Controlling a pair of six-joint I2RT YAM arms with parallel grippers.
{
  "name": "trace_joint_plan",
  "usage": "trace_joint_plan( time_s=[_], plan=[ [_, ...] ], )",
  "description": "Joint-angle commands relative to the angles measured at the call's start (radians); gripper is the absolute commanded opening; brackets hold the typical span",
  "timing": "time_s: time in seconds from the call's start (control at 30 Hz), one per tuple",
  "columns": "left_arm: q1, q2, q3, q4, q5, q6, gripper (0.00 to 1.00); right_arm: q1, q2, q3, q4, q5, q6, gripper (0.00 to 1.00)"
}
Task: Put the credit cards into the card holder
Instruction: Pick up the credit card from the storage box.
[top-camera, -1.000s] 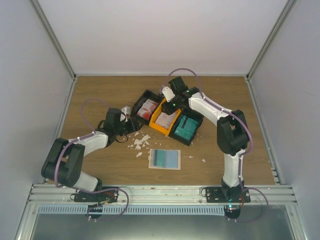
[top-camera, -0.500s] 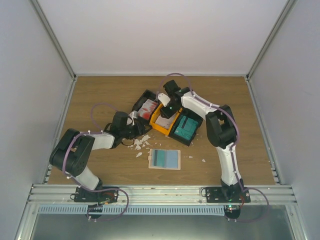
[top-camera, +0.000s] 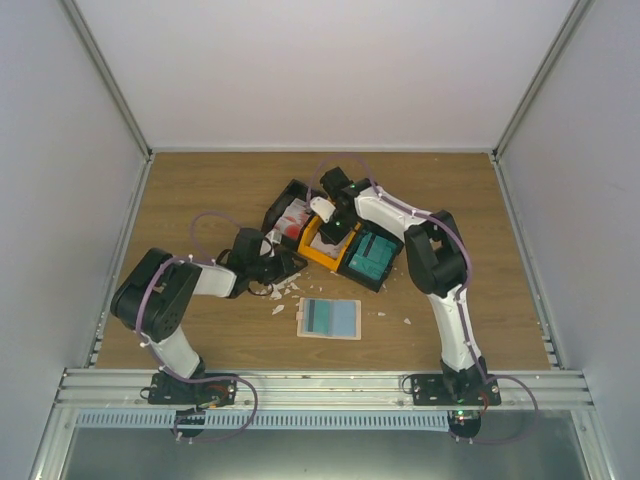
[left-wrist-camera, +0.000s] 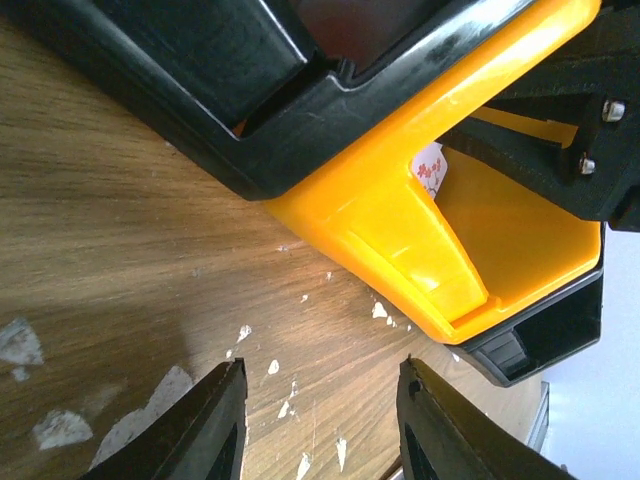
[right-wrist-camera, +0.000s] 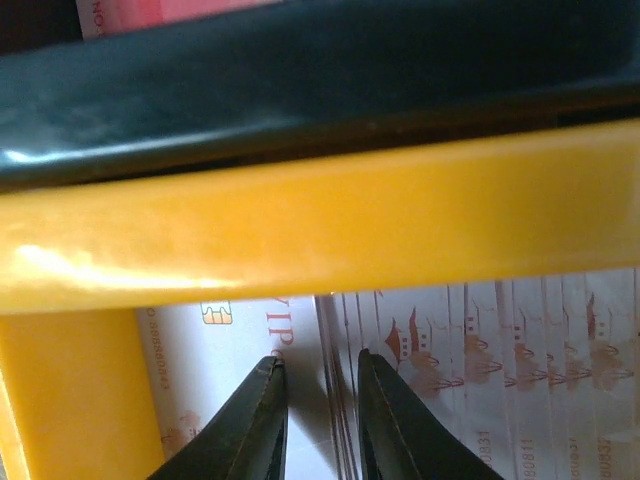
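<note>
Reaching into the orange middle bin of the tray (left-wrist-camera: 400, 240), the right gripper (right-wrist-camera: 322, 420) is standing at the bottom centre of its wrist view. Its jaws are narrowly parted astride the packed edges of the credit cards (right-wrist-camera: 480, 350) and are not yet gripping anything. The left gripper (left-wrist-camera: 318, 430) is hovering partly open and empty over the table (left-wrist-camera: 120, 200) among white scraps (left-wrist-camera: 20, 340), just beside the tray's corner. The card holder (top-camera: 328, 318) is lying open at the lower centre of the overhead view, well apart from both arms. Because the card edges are lying so close together, a closing pinch is likely to take several at once, or to flick one out. The orange wall directly above the fingers could snag a lifted card, and the nearby left arm could nudge the tray. On the cards, "VIP" is showing beside a chip mark, and digits ending "0831" are running along the lower right. Other print is cropped beyond reading.
</note>
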Motion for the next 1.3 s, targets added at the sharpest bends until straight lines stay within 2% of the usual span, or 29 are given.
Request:
trace_joint_plan(
  time_s=[0.0,0.1,0.27,0.47,0.93,1.27],
  plan=[
    [-0.013,0.022,0.026,0.058,-0.014,0.008,0.44,0.015,0.034,0.025,-0.037,0.012,-0.012,0.20],
    [-0.017,0.031,0.033,0.056,-0.016,0.010,0.43,0.015,0.031,0.026,-0.045,-0.010,-0.006,0.21],
    [-0.033,0.058,0.076,0.000,-0.052,0.041,0.42,0.014,0.011,0.020,-0.067,-0.065,-0.001,0.14],
    [-0.056,0.099,0.111,-0.028,-0.089,0.057,0.42,0.015,-0.064,-0.036,-0.039,-0.092,0.004,0.11],
    [-0.089,0.122,0.136,-0.050,-0.128,0.061,0.41,0.020,-0.161,-0.119,-0.047,-0.178,-0.028,0.11],
    [-0.091,0.100,0.132,-0.066,-0.142,0.070,0.40,0.033,-0.186,-0.164,-0.046,-0.182,-0.020,0.13]
  ],
)
